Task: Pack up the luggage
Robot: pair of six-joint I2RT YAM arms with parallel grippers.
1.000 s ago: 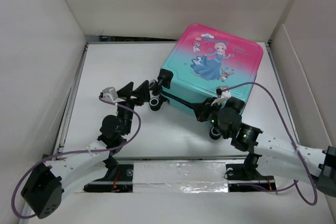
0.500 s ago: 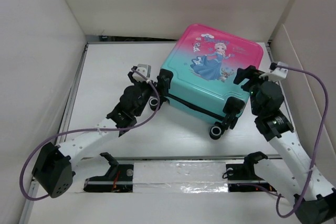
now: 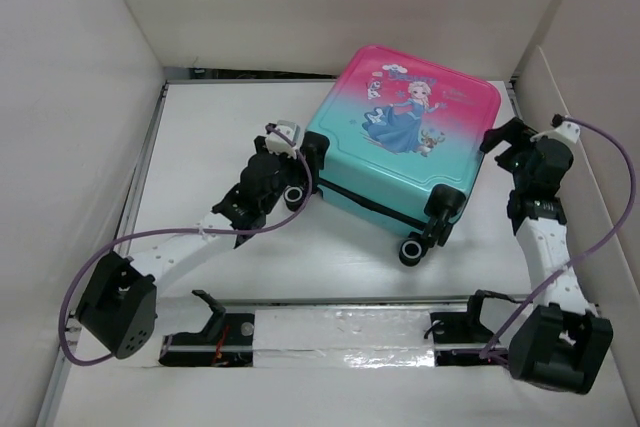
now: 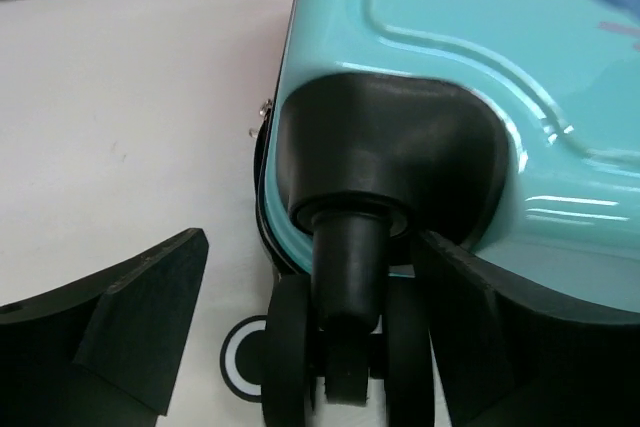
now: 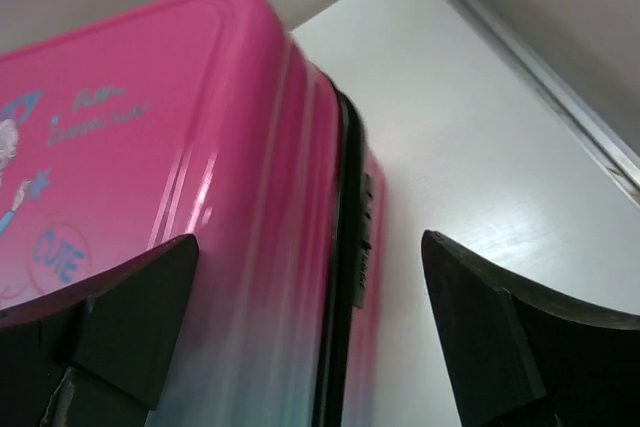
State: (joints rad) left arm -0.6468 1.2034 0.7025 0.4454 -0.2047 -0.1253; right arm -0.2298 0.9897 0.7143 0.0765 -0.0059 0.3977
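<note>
Left gripper (image 4: pixel 312 277), wide open and empty, straddles the left-corner wheel (image 4: pixel 330 367) of the closed luggage (image 3: pixel 400 147) lying flat toward the desk's far-right corner, while right gripper (image 5: pixel 308 247), likewise open and empty, brackets its right-side zipper seam (image 5: pixel 343 247).

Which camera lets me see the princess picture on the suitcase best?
The top external view: the whole princess shows on the suitcase lid. The right wrist view catches only her edge and some writing; the left wrist view shows just a blue scrap.
</note>
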